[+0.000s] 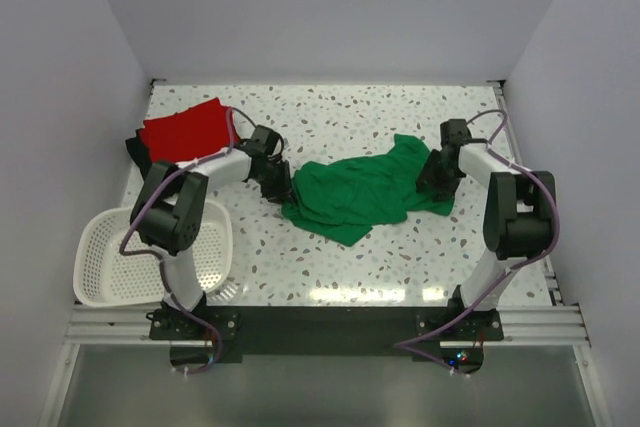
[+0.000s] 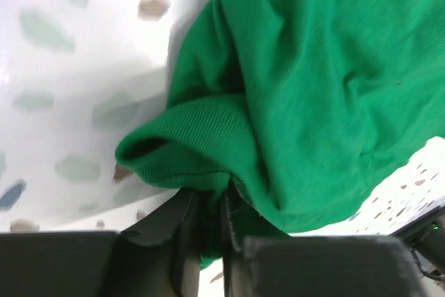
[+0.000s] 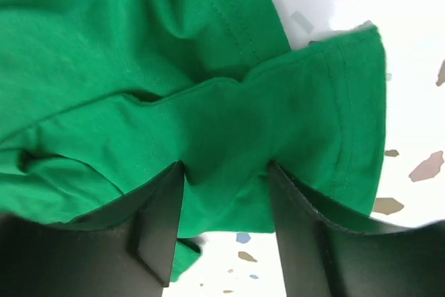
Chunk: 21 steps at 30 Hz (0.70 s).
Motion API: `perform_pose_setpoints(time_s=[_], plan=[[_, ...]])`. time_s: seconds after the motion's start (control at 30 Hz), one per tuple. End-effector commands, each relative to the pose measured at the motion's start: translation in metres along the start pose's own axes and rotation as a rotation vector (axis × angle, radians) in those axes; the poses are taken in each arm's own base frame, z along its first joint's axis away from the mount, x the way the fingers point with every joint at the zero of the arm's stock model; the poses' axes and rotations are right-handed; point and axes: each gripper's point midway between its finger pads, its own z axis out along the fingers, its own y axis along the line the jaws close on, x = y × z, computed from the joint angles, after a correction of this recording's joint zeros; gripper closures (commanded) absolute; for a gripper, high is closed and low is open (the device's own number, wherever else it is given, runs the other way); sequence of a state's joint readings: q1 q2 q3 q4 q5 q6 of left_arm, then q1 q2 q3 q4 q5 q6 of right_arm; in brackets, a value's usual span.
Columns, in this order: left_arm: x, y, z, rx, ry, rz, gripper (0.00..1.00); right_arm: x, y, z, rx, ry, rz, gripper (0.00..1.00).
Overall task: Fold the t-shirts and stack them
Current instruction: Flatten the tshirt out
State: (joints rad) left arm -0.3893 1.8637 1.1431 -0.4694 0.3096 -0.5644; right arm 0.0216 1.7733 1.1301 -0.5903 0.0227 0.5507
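Note:
The bright green t-shirt (image 1: pixel 365 192) lies crumpled in the middle of the table. My left gripper (image 1: pixel 278 187) is at its left edge; in the left wrist view the gripper (image 2: pixel 212 203) is shut on a fold of the green t-shirt (image 2: pixel 313 102) by its ribbed collar. My right gripper (image 1: pixel 432 179) is at the shirt's right edge; in the right wrist view the gripper (image 3: pixel 226 172) is open, its jaws wide apart on either side of a bunched fold of the green t-shirt (image 3: pixel 139 67) near a hem. The red t-shirt (image 1: pixel 185 129) lies folded at the back left on the black t-shirt (image 1: pixel 133 150).
A white slotted plastic basket (image 1: pixel 100 252) stands at the front left beside the left arm's base. White walls close in the speckled table (image 1: pixel 350 112) on three sides.

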Motion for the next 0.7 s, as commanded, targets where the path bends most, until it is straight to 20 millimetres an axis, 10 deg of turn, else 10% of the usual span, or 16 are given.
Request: perform_pose_setpoints(time_s=[0.0,0.2,0.5,0.67], plan=[[-0.041,-0.023,0.002,0.067,-0.076,0.035,0.85,0.006,0.006,-0.007,-0.036,0.058,-0.047,0.57],[-0.110,-0.026,0.001,0.044,-0.172,0.047,1.00,0.029,-0.003,-0.018,-0.037,0.124,-0.073,0.90],[-0.238,-0.055,-0.014,0.100,-0.428,0.066,0.99,0.076,-0.003,-0.043,-0.106,0.251,-0.071,0.87],[-0.263,-0.074,-0.033,0.139,-0.524,0.053,0.45,0.075,0.000,-0.061,-0.114,0.252,-0.089,0.64]])
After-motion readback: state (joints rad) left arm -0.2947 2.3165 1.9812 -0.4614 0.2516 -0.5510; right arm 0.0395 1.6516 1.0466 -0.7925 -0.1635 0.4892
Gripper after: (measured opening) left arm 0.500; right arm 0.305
